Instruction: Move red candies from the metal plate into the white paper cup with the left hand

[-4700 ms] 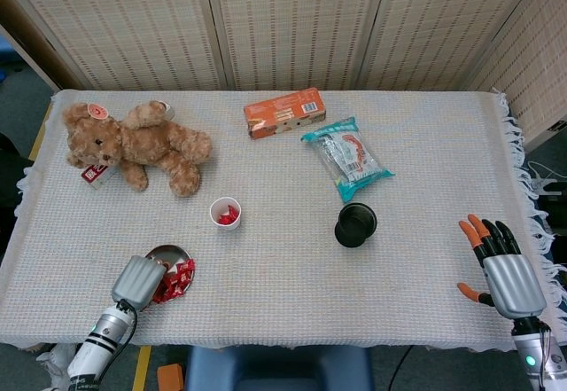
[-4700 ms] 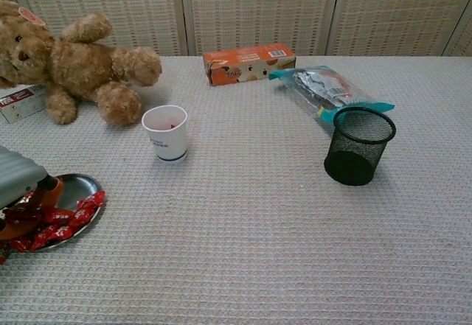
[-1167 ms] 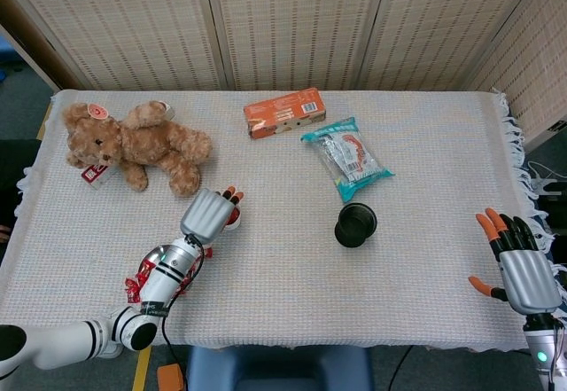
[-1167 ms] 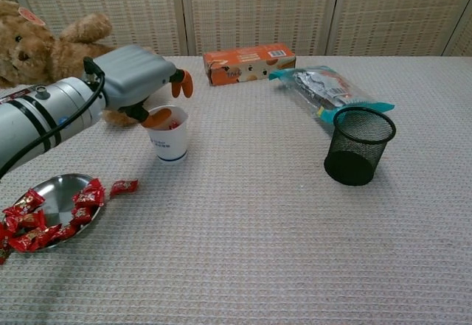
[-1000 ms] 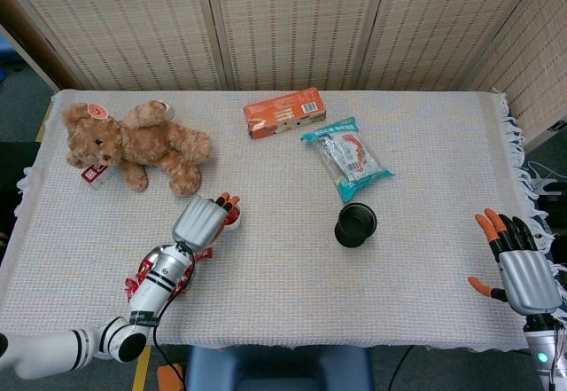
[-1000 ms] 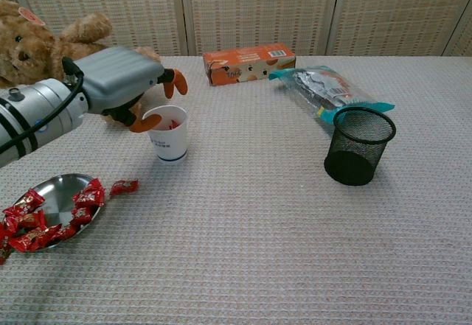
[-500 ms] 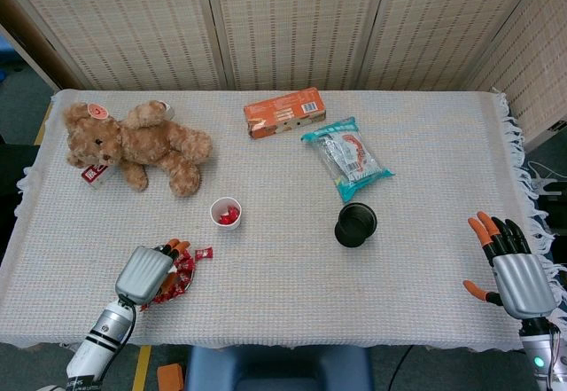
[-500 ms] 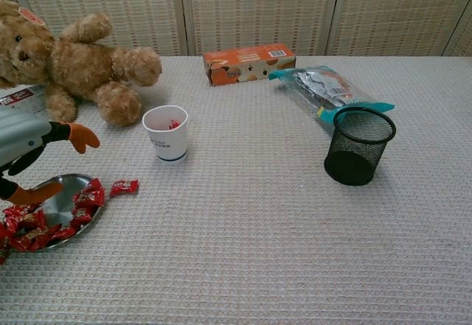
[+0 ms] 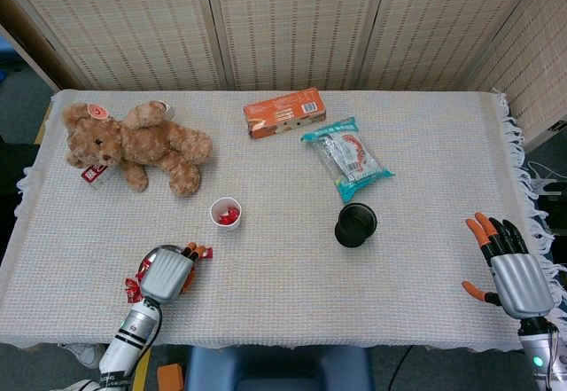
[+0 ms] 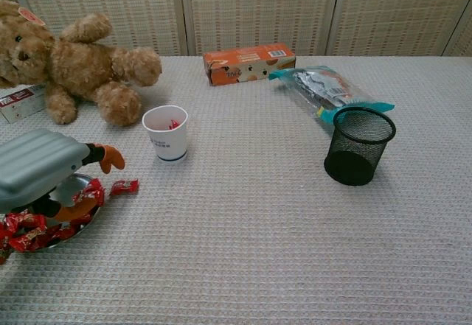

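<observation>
The white paper cup (image 9: 225, 213) (image 10: 167, 133) stands left of the table's middle with red candies inside. The metal plate (image 10: 77, 183) (image 9: 160, 252) sits near the front left edge, holding several red candies (image 10: 28, 237) (image 9: 135, 285). One red candy (image 10: 124, 187) (image 9: 203, 252) lies on the cloth just right of the plate. My left hand (image 9: 166, 273) (image 10: 38, 167) hovers over the plate, fingers apart, with nothing seen in it; it hides much of the plate. My right hand (image 9: 512, 277) is at the front right edge, fingers spread and empty.
A teddy bear (image 9: 137, 147) (image 10: 70, 61) lies at the back left beside a small box (image 10: 20, 102). An orange box (image 9: 284, 112), a teal snack bag (image 9: 346, 158) and a black mesh pen cup (image 9: 355, 224) (image 10: 358, 145) are right of the paper cup.
My left hand left the cup, drew back to the front left, and now has shifted right over the plate. The right hand barely moved.
</observation>
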`<state>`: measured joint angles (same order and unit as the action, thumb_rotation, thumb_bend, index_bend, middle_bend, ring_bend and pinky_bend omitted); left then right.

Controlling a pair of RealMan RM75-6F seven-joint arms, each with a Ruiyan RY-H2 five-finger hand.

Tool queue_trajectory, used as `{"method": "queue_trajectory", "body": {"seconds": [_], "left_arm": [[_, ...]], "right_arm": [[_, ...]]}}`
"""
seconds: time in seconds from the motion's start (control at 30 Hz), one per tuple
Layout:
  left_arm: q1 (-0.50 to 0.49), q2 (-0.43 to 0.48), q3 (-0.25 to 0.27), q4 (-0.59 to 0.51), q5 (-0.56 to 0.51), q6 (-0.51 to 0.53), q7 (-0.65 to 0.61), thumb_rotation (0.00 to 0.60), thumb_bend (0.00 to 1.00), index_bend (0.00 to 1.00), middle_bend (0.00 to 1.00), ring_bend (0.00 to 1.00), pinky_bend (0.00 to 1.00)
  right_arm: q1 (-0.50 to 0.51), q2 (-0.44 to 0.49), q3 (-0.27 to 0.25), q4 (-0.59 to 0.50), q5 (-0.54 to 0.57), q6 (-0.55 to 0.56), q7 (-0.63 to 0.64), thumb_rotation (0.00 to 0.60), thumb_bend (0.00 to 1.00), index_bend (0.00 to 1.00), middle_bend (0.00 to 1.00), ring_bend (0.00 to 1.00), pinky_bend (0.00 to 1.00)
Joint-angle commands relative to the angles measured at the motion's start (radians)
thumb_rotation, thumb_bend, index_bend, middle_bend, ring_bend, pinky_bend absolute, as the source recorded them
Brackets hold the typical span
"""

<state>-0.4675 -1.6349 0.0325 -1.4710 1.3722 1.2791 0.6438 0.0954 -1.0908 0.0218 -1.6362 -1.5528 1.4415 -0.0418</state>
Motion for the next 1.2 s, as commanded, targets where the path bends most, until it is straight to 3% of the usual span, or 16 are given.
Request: {"method": "queue_trajectory", "body": {"seconds": [0.03,0.4,0.77,1.07,1.2], "left_arm": [[-0.007,-0.043,-0.021,0.041,0.003,-0.006,0.035,0.600,0.37,0.28,0.32,0.87,1.00],[-0.027,-0.127,-0.049,0.135,-0.009,-0.053,0.096,0.600,0.37,0.29,0.32,0.87,1.00],[-0.036,-0.163,-0.066,0.202,-0.005,-0.061,0.101,0.600,0.37,0.41,0.42,0.87,1.00],[-0.040,-0.178,-0.072,0.252,-0.012,-0.086,0.086,0.600,0.37,0.45,0.45,0.87,1.00],[-0.037,-0.181,-0.071,0.263,0.003,-0.074,0.074,0.600,0.38,0.51,0.52,0.87,1.00]], "right_arm": [[0.000,0.001,0.000,0.000,0.000,0.000,0.002,0.600,0.04,0.00,0.00,0.00,0.00],[-0.002,0.004,0.001,0.001,0.001,0.004,0.009,0.600,0.04,0.00,0.00,0.00,0.00],[-0.005,0.009,0.002,-0.001,0.002,0.009,0.016,0.600,0.04,0.00,0.00,0.00,0.00],[-0.004,0.008,0.003,-0.003,0.005,0.007,0.009,0.600,0.04,0.00,0.00,0.00,0.00],[-0.004,0.009,0.003,-0.003,0.006,0.007,0.009,0.600,0.04,0.00,0.00,0.00,0.00]]}}
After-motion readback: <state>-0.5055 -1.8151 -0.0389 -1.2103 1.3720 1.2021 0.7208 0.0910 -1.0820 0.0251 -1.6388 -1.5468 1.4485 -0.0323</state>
